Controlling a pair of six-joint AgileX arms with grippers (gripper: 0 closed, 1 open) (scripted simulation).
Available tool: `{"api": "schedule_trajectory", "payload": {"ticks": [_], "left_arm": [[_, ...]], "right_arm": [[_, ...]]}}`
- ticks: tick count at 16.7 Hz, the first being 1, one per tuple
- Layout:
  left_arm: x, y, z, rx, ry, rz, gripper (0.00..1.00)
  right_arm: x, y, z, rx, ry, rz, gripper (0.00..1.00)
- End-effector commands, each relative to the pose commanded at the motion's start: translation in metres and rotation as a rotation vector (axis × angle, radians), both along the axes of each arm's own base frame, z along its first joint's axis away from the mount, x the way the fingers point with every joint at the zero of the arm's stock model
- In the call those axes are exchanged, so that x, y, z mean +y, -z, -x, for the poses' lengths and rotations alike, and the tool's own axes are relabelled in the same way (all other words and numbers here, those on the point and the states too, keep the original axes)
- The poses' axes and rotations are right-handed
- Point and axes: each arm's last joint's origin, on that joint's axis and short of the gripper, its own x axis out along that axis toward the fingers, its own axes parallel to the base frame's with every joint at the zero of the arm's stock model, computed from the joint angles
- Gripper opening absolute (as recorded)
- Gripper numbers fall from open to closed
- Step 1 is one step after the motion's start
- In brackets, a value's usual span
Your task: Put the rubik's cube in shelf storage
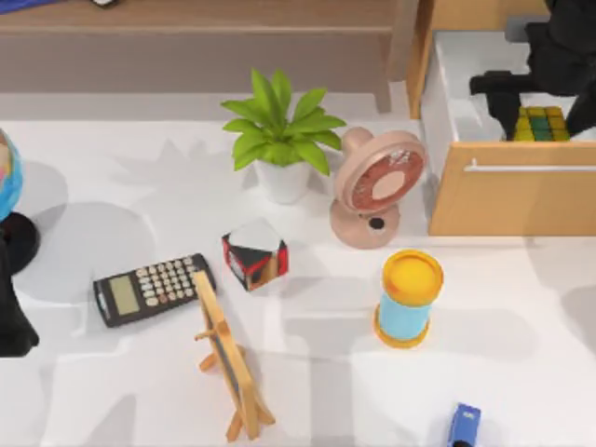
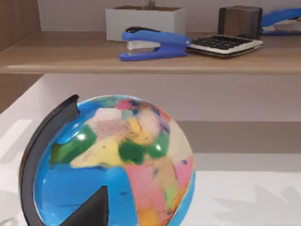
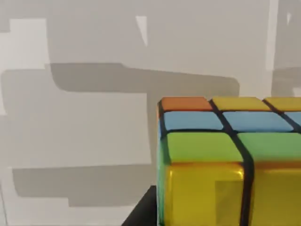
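1. The shelf storage [image 1: 214, 37] runs along the back of the surface [image 1: 521, 372], from the left to past the middle.
2. The drawer cabinet [image 1: 512, 200] stands at the back right, its drawer open; the rubik's cube [image 1: 541, 124] is inside the drawer (the right tool [image 1: 521, 93] is just above it).
3. The plant [image 1: 279, 140] stands before the shelf storage, the fan [image 1: 377, 186] just to its right, beside the cabinet.
4. The red, black and white cube [image 1: 254, 253] lies before the plant; the calculator [image 1: 154, 289] is to its left.
5. The easel [image 1: 228, 358] stands before the calculator, and the cylinder [image 1: 407, 298] before the fan.
6. The globe [image 1: 9, 196] sits at the left edge.
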Motion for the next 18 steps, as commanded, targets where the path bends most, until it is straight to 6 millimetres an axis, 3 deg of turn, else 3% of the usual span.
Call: {"api": "schedule_trajectory", "payload": {"ticks": [4, 7, 9, 11, 14, 16, 18], "left_arm": [[0.0, 0.0, 0.0, 0.0, 0.0, 0.0, 1.0], [0.0, 0.0, 0.0, 0.0, 0.0, 0.0, 1.0], [0.0, 0.0, 0.0, 0.0, 0.0, 0.0, 1.0], [0.0, 0.0, 0.0, 0.0, 0.0, 0.0, 1.0], [0.0, 0.0, 0.0, 0.0, 0.0, 0.0, 1.0], [0.0, 0.0, 0.0, 0.0, 0.0, 0.0, 1.0], [0.0, 0.0, 0.0, 0.0, 0.0, 0.0, 1.0]], "right_arm": [[0.027, -0.07, 0.027, -0.124, -0.031, 0.017, 0.0], [0.051, -0.087, 0.04, -0.124, -0.097, 0.005, 0.0], [0.05, -0.084, 0.04, -0.091, -0.115, 0.001, 0.0], [0.035, -0.073, 0.029, -0.062, -0.094, -0.006, 0.0], [0.006, -0.039, 0.007, -0.01, -0.034, -0.022, 0.0], [-0.003, -0.014, -0.006, 0.011, -0.013, -0.035, 0.0], [-0.005, -0.005, -0.013, 0.005, -0.008, -0.041, 0.0]]}}
